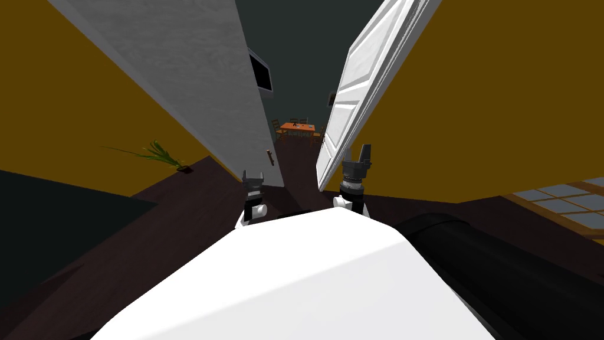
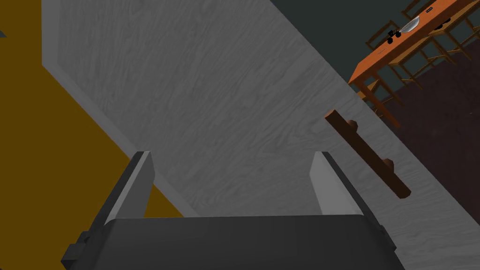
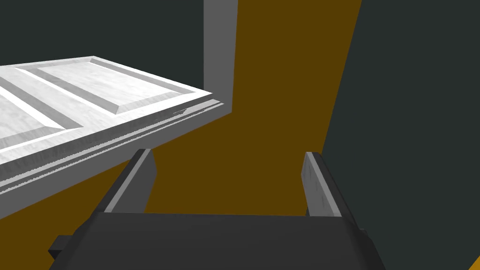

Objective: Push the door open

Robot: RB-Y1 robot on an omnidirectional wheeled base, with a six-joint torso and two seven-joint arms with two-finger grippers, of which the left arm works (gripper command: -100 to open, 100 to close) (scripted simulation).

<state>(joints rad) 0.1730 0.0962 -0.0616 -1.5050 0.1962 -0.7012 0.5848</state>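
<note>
White panelled door (image 1: 358,88) at 1 o'clock stands wide; push judged still to come. Right gripper (image 1: 365,152) near its edge, left gripper (image 1: 252,177) at 11 o'clock, both fingers apart.

Narrow open gap between grey door (image 1: 194,71) and white panelled door (image 1: 354,100), brown handle (image 2: 368,154) jutting beside left claw (image 2: 230,157).

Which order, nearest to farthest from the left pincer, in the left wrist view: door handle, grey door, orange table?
1. Grey door, straight ahead of the left pincer.
2. Brown bar handle, on the door near its free edge.
3. Orange table, far off past the doorway.
</note>
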